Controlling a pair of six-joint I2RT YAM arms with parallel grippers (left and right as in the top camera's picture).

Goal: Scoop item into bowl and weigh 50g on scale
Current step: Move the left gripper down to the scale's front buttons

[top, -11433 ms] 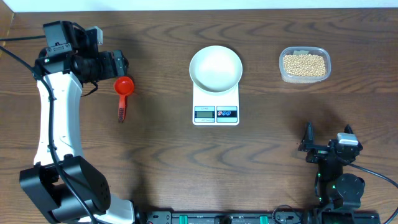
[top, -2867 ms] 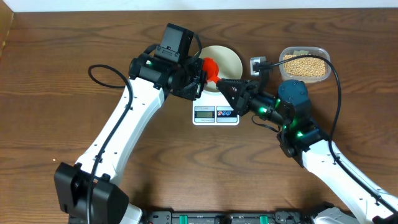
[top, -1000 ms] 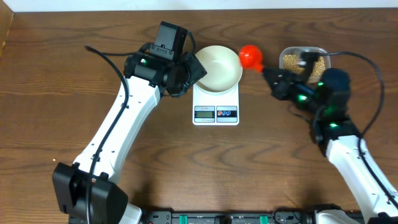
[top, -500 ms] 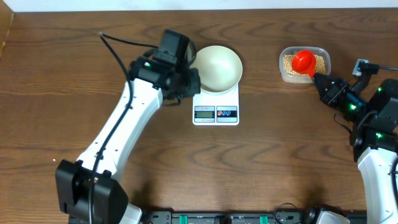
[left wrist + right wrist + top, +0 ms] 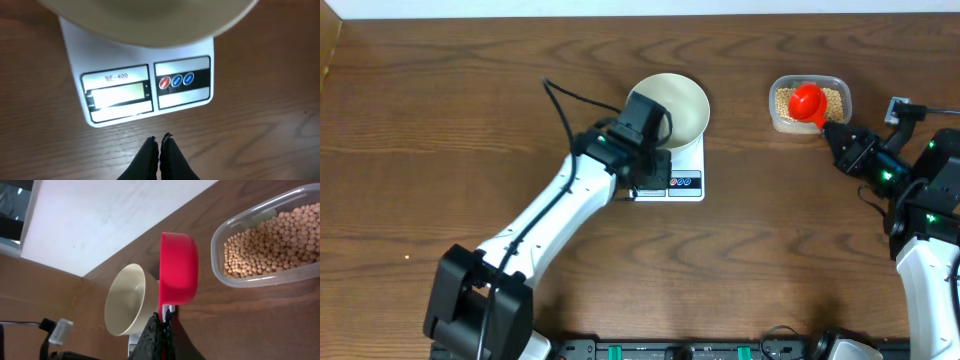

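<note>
1. Nearest us, our left jaws are pressed together on nothing, hovering over the tabletop (image 5: 260, 125) just in front of the scale (image 5: 145, 92).
2. The bowl (image 5: 672, 105) sits on the scale's far part, behind the display and buttons.
3. Our right jaws are grasping a red scoop (image 5: 808, 100), which is held over the clear tub (image 5: 250, 281).
4. The beans (image 5: 270, 245) lie in that tub, at the tabletop's far right, well apart from the bowl.
</note>
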